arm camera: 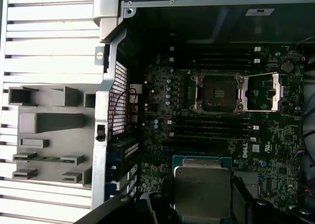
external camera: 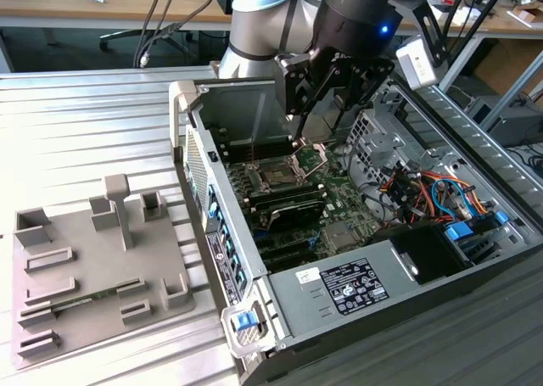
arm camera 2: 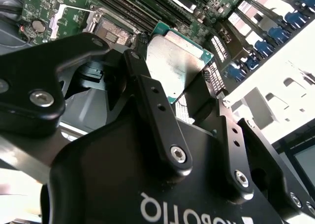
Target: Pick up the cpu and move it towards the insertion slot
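My gripper hangs inside the open computer case, shut on the cpu, a flat square chip with a pale silver top. In the second wrist view the cpu sits clamped between the two black fingers. The insertion slot is a square socket with a dark centre and silver frame on the green motherboard, just below and to the exterior view's left of the gripper. Its hinged bracket stands open beside the insertion slot. The cpu is held above the board, apart from the socket.
Long black memory slots lie between the cpu and the socket. The case wall and drive cables flank the board. A grey fixture plate with a green memory stick lies on the ribbed table at the exterior view's left.
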{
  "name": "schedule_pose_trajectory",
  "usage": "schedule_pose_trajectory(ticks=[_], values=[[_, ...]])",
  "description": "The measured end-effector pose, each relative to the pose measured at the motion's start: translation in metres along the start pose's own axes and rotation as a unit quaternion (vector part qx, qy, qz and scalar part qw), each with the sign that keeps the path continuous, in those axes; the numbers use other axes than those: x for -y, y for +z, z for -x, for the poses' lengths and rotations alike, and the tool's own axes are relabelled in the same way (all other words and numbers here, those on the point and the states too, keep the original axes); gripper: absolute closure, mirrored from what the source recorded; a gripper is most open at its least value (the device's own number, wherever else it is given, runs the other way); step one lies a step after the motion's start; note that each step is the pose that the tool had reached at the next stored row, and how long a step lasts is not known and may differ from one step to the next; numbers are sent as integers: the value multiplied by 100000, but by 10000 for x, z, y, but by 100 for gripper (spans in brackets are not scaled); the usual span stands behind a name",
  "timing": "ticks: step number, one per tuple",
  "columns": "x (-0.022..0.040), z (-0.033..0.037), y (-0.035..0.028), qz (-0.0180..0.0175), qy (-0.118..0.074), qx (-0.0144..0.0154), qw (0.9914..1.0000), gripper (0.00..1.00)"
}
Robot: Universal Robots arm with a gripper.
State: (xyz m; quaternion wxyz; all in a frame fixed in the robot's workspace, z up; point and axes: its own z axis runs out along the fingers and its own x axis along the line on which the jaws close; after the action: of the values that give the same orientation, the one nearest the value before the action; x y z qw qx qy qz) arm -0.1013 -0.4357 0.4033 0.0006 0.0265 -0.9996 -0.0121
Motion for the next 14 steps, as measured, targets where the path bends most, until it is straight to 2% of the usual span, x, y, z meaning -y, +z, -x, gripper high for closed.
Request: schedule_pose_trajectory(ticks=[14], values=[[3,63,4,2,0,-1,100000,45]])
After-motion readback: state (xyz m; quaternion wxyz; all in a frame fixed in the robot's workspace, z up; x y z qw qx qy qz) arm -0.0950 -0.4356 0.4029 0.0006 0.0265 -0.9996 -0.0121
